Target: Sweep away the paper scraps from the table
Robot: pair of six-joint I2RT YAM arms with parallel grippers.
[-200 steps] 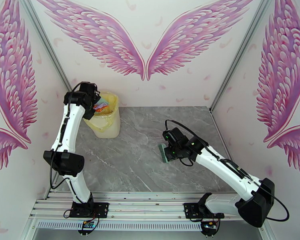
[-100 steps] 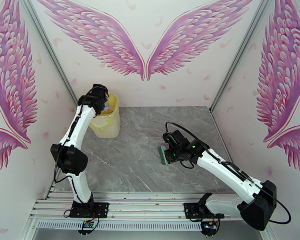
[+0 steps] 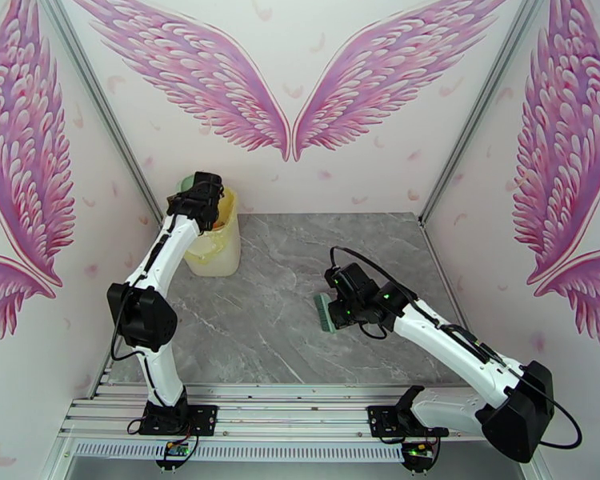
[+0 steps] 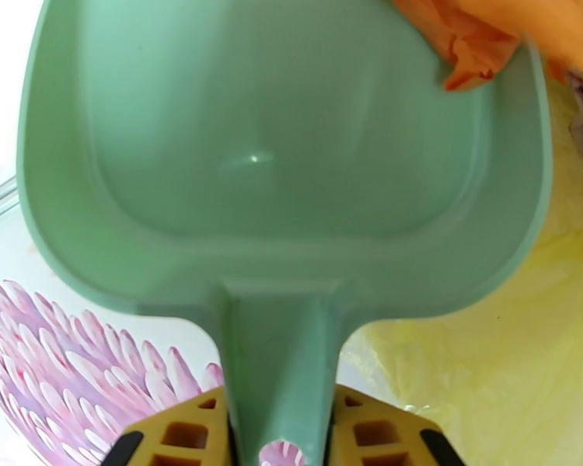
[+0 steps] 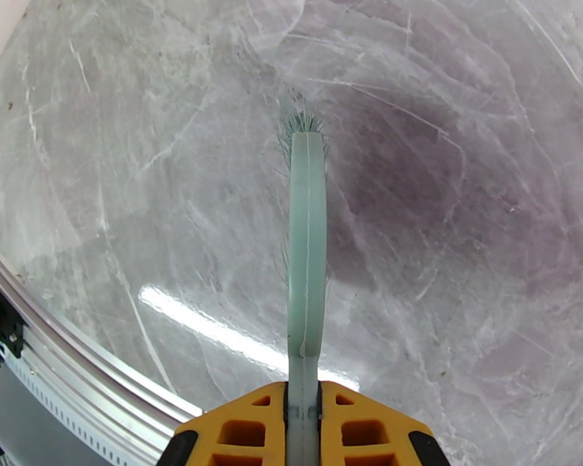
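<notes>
Dustpan [image 4: 276, 149] over the bin [image 3: 218, 251], brush [image 5: 307, 242] above the table [image 3: 260, 330].
Left gripper [image 4: 280, 429] pinches the dustpan's handle; orange paper scraps [image 4: 486, 33] lie ahead of it, to the right, at the pan's lip. Right gripper [image 5: 303, 417] clamps the brush, which points straight ahead.

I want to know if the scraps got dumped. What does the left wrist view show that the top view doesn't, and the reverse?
Left wrist view: the inside of the green dustpan, bare apart from orange paper scraps at its far lip, its handle clamped in the left gripper. Top view: the right gripper shut on a brush over the grey table. Both: the yellow-lined bin below the dustpan.
</notes>
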